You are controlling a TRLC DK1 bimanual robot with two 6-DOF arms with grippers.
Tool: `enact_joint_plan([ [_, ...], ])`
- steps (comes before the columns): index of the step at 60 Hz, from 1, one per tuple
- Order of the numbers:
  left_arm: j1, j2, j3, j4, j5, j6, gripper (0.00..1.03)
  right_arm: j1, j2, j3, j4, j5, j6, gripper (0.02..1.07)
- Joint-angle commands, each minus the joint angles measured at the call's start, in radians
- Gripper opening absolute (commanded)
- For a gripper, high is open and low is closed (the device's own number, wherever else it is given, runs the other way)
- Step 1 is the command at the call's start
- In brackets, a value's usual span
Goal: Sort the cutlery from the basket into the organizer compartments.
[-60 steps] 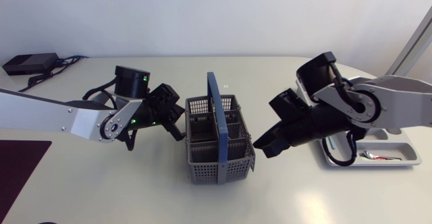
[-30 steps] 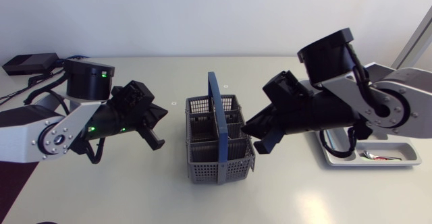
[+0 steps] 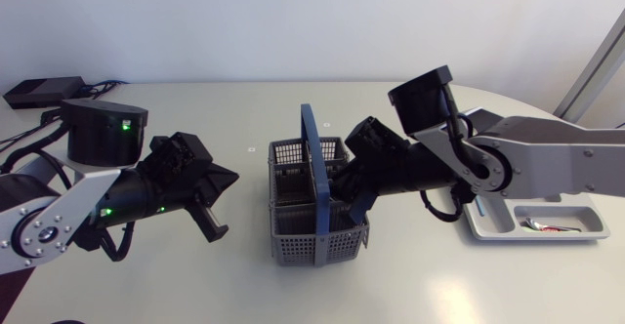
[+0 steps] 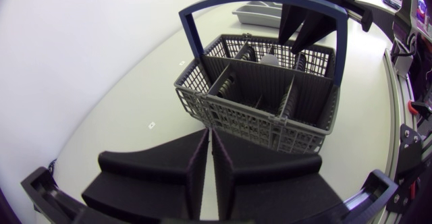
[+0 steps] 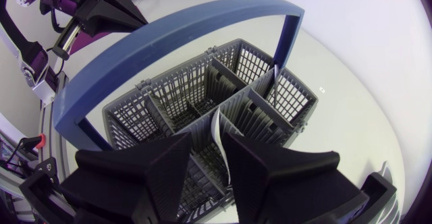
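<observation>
The grey cutlery basket [image 3: 314, 228] with a blue handle [image 3: 311, 148] stands mid-table. My right gripper [image 3: 347, 192] hangs over its right half, open; in the right wrist view [image 5: 208, 143] a thin silvery cutlery piece [image 5: 219, 133] rises between the fingers, close to one of them. Another piece [image 5: 275, 82] stands in a far compartment. My left gripper [image 3: 213, 222] is shut and empty, a short way left of the basket [image 4: 270, 96], pointing at it [image 4: 208, 135]. The white organizer [image 3: 488, 228] lies at the right with a red-handled piece [image 3: 549, 228] in it.
A black box [image 3: 39, 92] with cables sits at the table's back left corner. Bare tabletop lies in front of the basket and between it and the left gripper. The right arm's links [image 3: 547, 163] cross above the organizer.
The left arm has drawn back to the left, away from the basket. The right gripper has moved left over the basket and its fingers have parted.
</observation>
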Motion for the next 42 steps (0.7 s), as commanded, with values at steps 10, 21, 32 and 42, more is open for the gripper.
enact_joint_plan([
  [10,-0.011,-0.029,-0.029,-0.006,0.004,0.014,0.08,0.006,0.073,0.01,0.042,-0.005,-0.031,0.41],
  [21,-0.014,-0.038,-0.032,-0.008,0.004,0.014,0.08,0.006,0.096,0.021,0.071,0.001,-0.028,0.41],
  [32,-0.018,-0.049,-0.037,-0.009,0.004,0.013,0.08,0.012,0.125,0.028,0.103,0.006,-0.028,0.41],
  [42,-0.027,-0.053,-0.04,-0.012,0.004,0.01,0.08,0.012,0.136,0.024,0.126,0.004,-0.033,0.27],
])
